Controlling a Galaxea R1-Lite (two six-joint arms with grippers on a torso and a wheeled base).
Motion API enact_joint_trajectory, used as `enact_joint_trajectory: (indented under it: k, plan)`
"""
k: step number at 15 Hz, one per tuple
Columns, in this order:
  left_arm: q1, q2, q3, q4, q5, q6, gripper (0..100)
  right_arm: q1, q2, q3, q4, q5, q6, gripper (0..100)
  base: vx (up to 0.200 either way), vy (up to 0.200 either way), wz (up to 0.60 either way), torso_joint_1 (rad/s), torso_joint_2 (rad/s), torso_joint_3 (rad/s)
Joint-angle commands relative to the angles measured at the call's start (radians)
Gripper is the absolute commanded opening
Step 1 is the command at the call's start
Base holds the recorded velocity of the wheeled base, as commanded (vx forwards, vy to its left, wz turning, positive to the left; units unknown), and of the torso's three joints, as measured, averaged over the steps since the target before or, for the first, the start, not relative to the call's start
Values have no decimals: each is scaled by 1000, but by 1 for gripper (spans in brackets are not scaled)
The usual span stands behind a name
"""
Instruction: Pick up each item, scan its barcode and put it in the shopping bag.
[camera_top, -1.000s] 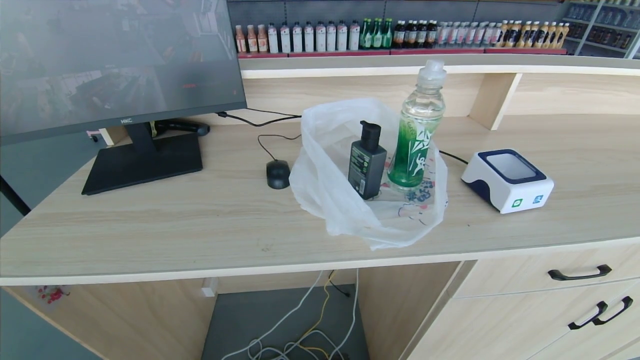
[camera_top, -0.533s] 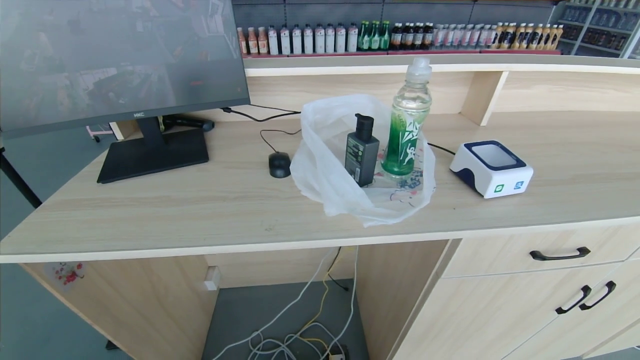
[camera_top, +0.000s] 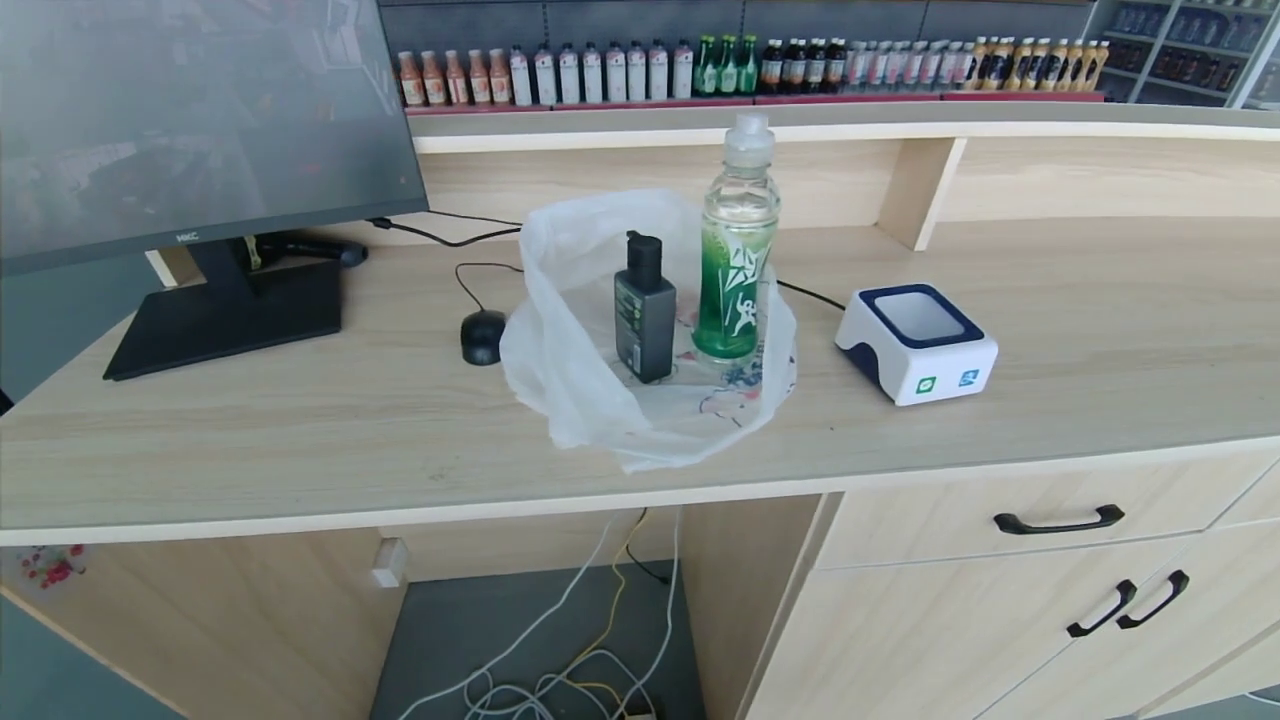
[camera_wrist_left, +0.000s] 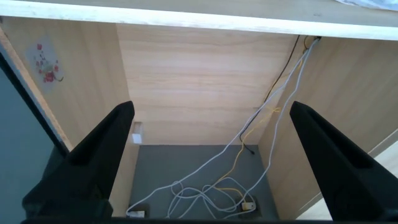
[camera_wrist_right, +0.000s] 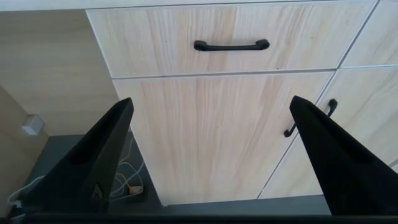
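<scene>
A: Head view, where are the goods?
B: Frame centre: the dark grey pump bottle (camera_top: 644, 320) and the clear green-labelled drink bottle (camera_top: 737, 270) stand upright inside the translucent white plastic shopping bag (camera_top: 590, 400).
A: Wrist views?
B: The left gripper (camera_wrist_left: 211, 162) is spread wide and holds nothing. The right gripper (camera_wrist_right: 211, 162) is likewise.

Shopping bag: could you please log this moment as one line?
white plastic shopping bag: holds black pump bottle, green-labelled clear bottle; left gripper: open; right gripper: open
</scene>
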Motion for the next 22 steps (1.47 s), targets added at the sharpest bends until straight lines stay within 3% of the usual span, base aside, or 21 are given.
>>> enact_joint_trajectory:
  k: [1, 6, 9, 20, 22]
  plan:
    - [0, 0, 0, -1, 2, 0, 100, 1, 2, 0, 0, 0, 7, 100, 0, -200, 0, 7, 2, 7]
    - [0, 0, 0, -1, 2, -2, 100, 1, 2, 0, 0, 0, 6, 100, 0, -200, 0, 2, 4, 2]
    - [0, 0, 0, -1, 2, 0, 100, 1, 2, 0, 0, 0, 7, 100, 0, -200, 600, 2, 2, 2]
    - [0, 0, 0, -1, 0, 1, 100, 1, 2, 0, 0, 0, 12, 100, 0, -200, 0, 0, 2, 2]
    - [0, 0, 0, -1, 0, 0, 100, 1, 2, 0, 2, 0, 12, 100, 0, 0, 0, 0, 0, 0]
